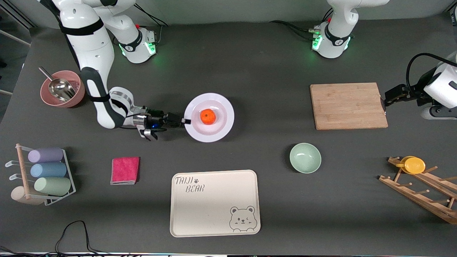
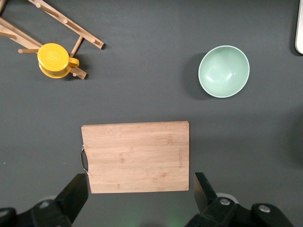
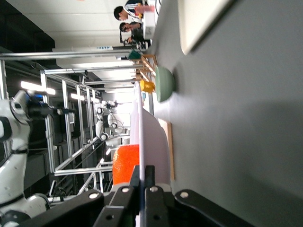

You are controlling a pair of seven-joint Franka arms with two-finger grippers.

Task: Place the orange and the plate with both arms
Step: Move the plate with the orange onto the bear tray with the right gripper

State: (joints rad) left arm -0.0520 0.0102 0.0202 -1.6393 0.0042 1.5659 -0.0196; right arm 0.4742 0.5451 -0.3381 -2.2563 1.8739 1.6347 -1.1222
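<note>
Green bowl [image 1: 305, 157] near plate [image 1: 223, 107]

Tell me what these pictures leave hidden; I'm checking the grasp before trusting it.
- Front view: whether the plate is lifted or resting; a top-down angle hides any gap.
- Right wrist view: the right gripper pinches the rim, edge-on; the plate hides part of the orange.
- Left wrist view: the left gripper is cut off at the frame edge.

Bright orange fruit [image 1: 207, 116] on glossy white plate [image 1: 223, 125], pale green bowl [image 1: 305, 157], cream bear-printed tray [image 1: 214, 203]
</note>
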